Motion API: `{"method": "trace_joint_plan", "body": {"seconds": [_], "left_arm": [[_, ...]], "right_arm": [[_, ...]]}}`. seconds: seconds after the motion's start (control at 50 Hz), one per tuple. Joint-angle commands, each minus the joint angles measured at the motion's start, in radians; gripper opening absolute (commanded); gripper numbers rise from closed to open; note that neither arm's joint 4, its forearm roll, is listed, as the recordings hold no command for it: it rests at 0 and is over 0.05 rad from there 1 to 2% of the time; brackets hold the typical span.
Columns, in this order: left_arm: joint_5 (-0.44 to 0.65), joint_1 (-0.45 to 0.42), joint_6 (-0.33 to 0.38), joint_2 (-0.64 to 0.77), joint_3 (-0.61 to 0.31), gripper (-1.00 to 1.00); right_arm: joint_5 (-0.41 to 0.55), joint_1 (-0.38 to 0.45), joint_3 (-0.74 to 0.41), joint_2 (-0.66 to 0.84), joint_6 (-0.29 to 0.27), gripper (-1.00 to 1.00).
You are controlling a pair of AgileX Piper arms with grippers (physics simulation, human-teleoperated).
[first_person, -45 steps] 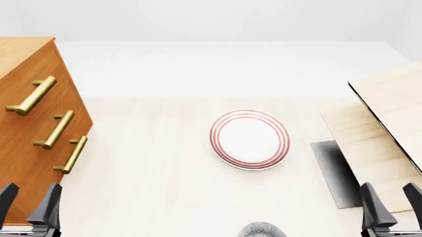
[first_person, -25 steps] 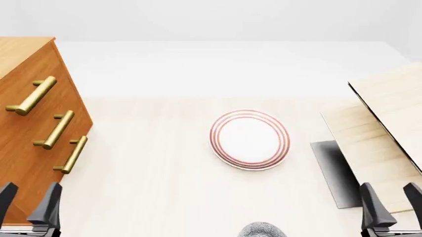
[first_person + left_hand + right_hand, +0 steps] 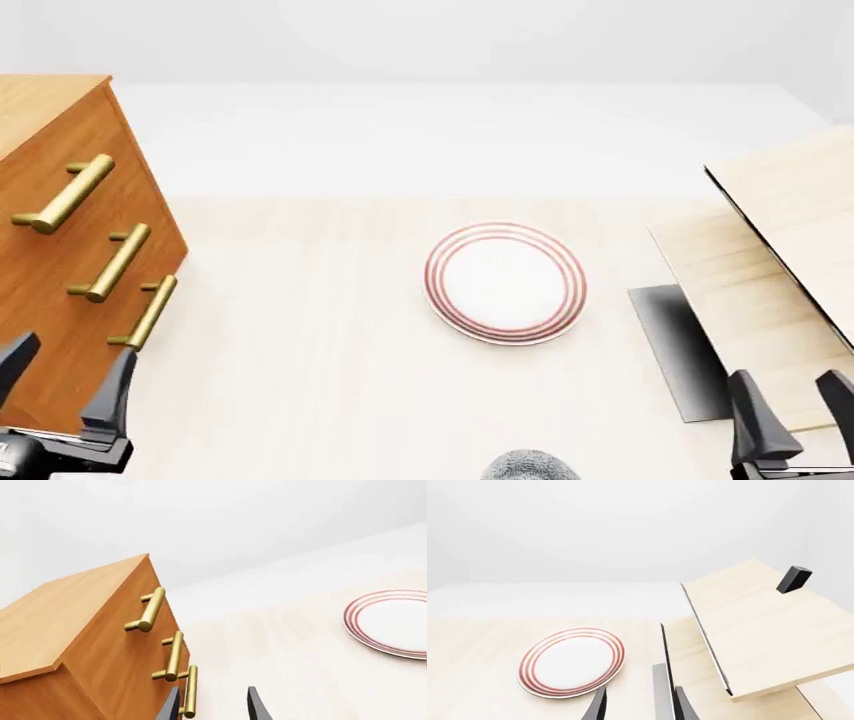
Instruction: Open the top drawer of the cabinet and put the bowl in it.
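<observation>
The cabinet (image 3: 60, 240) is standing at 9 o'clock, its top drawer (image 3: 64, 193) sitting closed. The left gripper (image 3: 64, 385) is hovering before it, fingers apart and empty. The bowl (image 3: 530, 466) is showing at 6 o'clock. The right gripper (image 3: 790, 405) is hovering at 4 o'clock, fingers apart.

Red-ringed white plate (image 3: 506, 283) mid-table (image 3: 307, 340), pale boards (image 3: 774, 250) right.

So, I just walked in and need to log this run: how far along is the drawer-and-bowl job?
Nothing looks done. The top drawer of the cabinet is shut, flush like the two below. In hand: the left hand is open, low in front of the cabinet, touching no handle. The right hand is open and empty. Left: pull the drawer out, pick up the bowl at the near edge, and place it inside.
</observation>
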Motion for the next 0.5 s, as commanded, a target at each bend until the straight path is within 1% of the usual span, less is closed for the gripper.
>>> {"method": "trace_joint_plan", "body": {"seconds": [0.02,0.04,0.06,0.08,0.14,0.16,0.22,0.24,0.32,0.34,0.4,0.44,0.46,0.48,0.5], "left_arm": [[-0.033,-0.023,0.201,0.142,-0.078,1.0],[-0.028,-0.03,0.214,0.153,-0.095,1.0],[-0.02,-0.026,0.248,0.166,-0.106,1.0],[-0.02,-0.026,0.248,0.166,-0.106,1.0],[-0.01,-0.02,0.297,0.183,-0.127,1.0],[-0.013,-0.013,0.338,0.192,-0.126,1.0],[0.011,-0.007,0.389,0.199,-0.152,1.0],[0.008,0.004,0.414,0.199,-0.147,1.0],[-0.02,0.03,0.542,0.226,-0.13,1.0],[-0.016,0.026,0.55,0.229,-0.138,1.0],[-0.022,0.038,0.612,0.233,-0.142,1.0],[-0.002,0.026,0.612,0.235,-0.173,1.0],[-0.008,0.034,0.639,0.232,-0.167,1.0],[-0.03,0.047,0.686,0.246,-0.15,1.0],[-0.034,0.046,0.692,0.254,-0.153,1.0]], "right_arm": [[-0.001,0.0,0.0,0.0,-0.001,1.0],[-0.001,0.0,0.0,-0.001,-0.001,1.0],[-0.001,0.0,0.0,0.0,-0.001,1.0],[-0.001,0.0,0.0,0.0,-0.001,1.0],[-0.001,0.0,0.0,0.0,-0.001,1.0],[-0.001,0.0,0.0,0.0,-0.001,1.0],[-0.001,0.0,0.0,0.0,-0.001,1.0],[-0.001,0.0,0.0,0.0,-0.001,1.0],[-0.001,0.0,0.0,0.0,-0.001,1.0],[-0.001,0.0,0.0,0.0,0.0,1.0],[-0.001,0.0,0.0,0.0,-0.001,1.0],[-0.001,0.0,0.0,0.0,-0.001,1.0],[-0.001,0.0,0.0,0.0,-0.001,1.0],[-0.001,0.0,0.0,0.0,0.0,1.0],[-0.001,0.0,0.0,0.0,-0.001,1.0]]}}
